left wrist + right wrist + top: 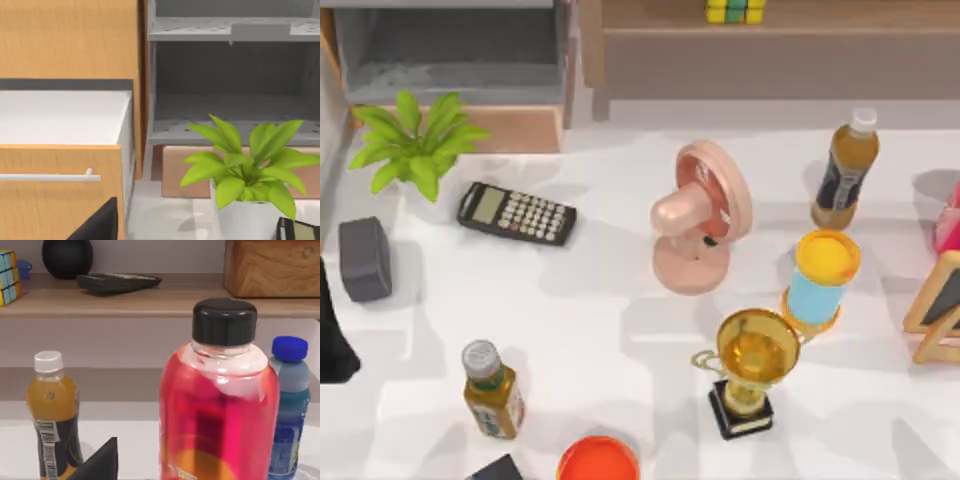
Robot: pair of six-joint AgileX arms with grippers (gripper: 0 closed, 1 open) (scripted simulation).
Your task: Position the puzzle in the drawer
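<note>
A shiny gold trophy cup (750,362) stands at the near edge of the white table (610,330). Farther back is a pink round fan (701,214). At the far left, the white drawer with the light-wood front (470,60) is open. The small yellow and green tile puzzle cube (735,10) sits on the long brown wooden shelf (790,45), far right of the drawer. I cannot tell how either gripper's fingers stand.

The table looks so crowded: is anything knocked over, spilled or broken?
Nothing stands out. The bottles, trophy and fan stand upright, and the calculator lies flat. The puzzle sits on the shelf, not in the open drawer.
</note>
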